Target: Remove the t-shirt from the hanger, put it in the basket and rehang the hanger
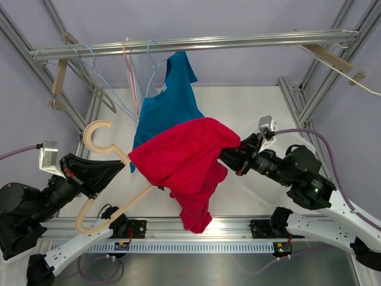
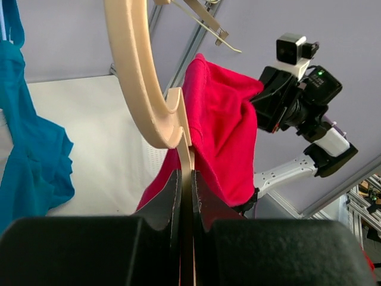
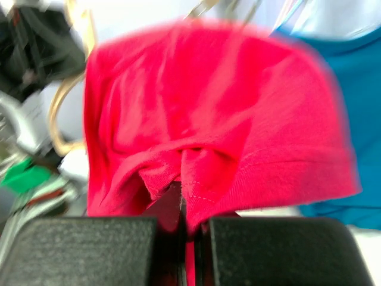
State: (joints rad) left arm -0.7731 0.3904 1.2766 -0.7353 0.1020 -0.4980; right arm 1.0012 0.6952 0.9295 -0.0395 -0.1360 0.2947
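A red t-shirt [image 1: 184, 161] hangs bunched in mid-air over one arm of a pale wooden hanger [image 1: 98, 140]. My left gripper [image 1: 116, 170] is shut on the hanger's flat body, seen edge-on between the jaws in the left wrist view [image 2: 186, 196]. The hanger's hook [image 2: 134, 71] curves up in front. My right gripper [image 1: 229, 156] is shut on a fold of the red t-shirt [image 3: 202, 119], with cloth pinched between the jaws [image 3: 186, 205]. The shirt [image 2: 223, 137] drapes between both grippers.
A teal t-shirt [image 1: 166, 104] hangs on a wire hanger from the metal rail [image 1: 190, 44] at the back. Several thin empty hangers [image 1: 128, 74] hang left of it. Aluminium frame posts stand at both sides. The white table [image 1: 250, 107] lies below.
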